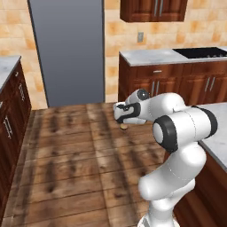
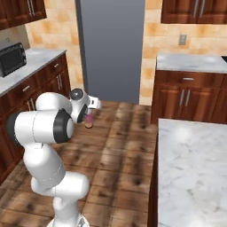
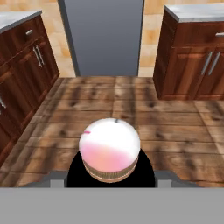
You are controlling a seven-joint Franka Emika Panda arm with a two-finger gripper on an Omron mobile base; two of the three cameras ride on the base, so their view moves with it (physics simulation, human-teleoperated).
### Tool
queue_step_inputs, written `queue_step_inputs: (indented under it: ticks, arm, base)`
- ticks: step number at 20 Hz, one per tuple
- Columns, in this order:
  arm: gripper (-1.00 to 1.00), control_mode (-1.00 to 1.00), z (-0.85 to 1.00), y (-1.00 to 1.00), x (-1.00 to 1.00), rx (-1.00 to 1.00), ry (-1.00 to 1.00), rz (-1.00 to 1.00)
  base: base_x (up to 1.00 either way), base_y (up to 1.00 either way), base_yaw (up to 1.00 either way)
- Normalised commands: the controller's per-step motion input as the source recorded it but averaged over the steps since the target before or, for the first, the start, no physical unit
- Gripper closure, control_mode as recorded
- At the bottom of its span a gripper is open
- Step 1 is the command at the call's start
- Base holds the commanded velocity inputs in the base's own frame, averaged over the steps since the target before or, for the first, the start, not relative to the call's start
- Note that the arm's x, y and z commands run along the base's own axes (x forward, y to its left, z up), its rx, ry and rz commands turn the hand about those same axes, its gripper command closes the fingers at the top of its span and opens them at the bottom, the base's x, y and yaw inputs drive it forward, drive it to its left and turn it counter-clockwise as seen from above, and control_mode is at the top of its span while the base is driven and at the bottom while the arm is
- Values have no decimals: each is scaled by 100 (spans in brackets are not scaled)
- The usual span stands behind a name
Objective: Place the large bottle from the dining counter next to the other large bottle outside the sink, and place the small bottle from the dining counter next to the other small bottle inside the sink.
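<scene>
We are carrying the large bottle (image 3: 110,148) in the gripper (image 2: 90,116) — in the hand view its pale pink-and-white body bulges up from between the jaws, which are clamped on it. From the right base view, a pink stub hangs just below the hand, above the wood floor (image 1: 80,150) and well short of the tall grey door (image 1: 68,48), which stands across the floor ahead of it.

What worries us: the bottle rides over bare floor with nothing under it, so a slip in the grip while the base drives or the arm swings would drop it. We also judge that a wide swing near the dining counter (image 2: 195,168) could knock the bottle askew.

No label, brand or writing is legible on the bottle.
</scene>
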Motion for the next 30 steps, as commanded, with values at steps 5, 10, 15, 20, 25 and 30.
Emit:
queue_step_inputs:
  ticks: [5,10,15,20,25,30]
  arm:
    - [100,100,0,0,0,0,0,0]
    - [100,100,0,0,0,0,0,0]
    - [100,100,0,0,0,0,0,0]
    - [100,100,0,0,0,0,0,0]
    - [100,100,0,0,0,0,0,0]
    - [100,100,0,0,0,0,0,0]
  base:
    - [83,28,-16]
    - [57,43,-23]
    - [38,59,-27]
    - [58,40,-25]
    - [92,25,-17]
    - [57,30,-28]
